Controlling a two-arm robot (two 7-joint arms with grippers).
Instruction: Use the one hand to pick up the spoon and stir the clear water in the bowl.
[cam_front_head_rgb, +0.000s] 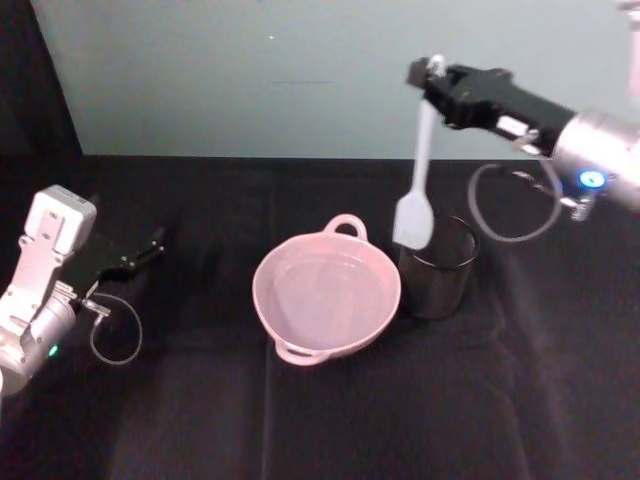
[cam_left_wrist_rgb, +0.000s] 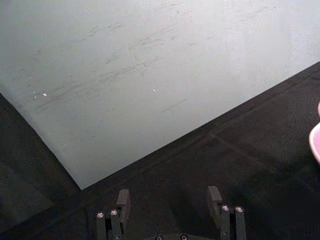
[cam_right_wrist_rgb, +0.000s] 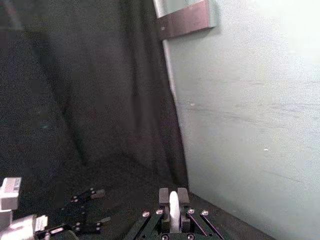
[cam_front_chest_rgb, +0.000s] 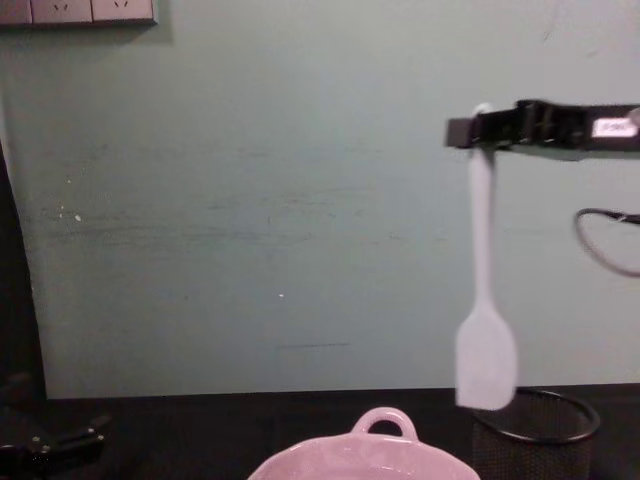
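My right gripper (cam_front_head_rgb: 433, 82) is raised high at the right, shut on the top of the spoon's handle. The white spoon (cam_front_head_rgb: 418, 175) hangs straight down from it, its flat blade just above the rim of the black mesh cup (cam_front_head_rgb: 438, 268). From the chest, the spoon (cam_front_chest_rgb: 484, 300) dangles from the right gripper (cam_front_chest_rgb: 470, 131) over the cup (cam_front_chest_rgb: 535, 435). The pale pink bowl (cam_front_head_rgb: 326, 292) stands left of the cup with water in it; its loop handle and rim (cam_front_chest_rgb: 385, 425) show low in the chest view. In the right wrist view the handle tip (cam_right_wrist_rgb: 174, 209) sits between the fingers.
My left gripper (cam_front_head_rgb: 150, 245) rests open and low over the black cloth at the far left; its fingers (cam_left_wrist_rgb: 122, 200) frame bare cloth. A pale green wall stands behind the table. A grey cable loop (cam_front_head_rgb: 510, 205) hangs beneath the right wrist.
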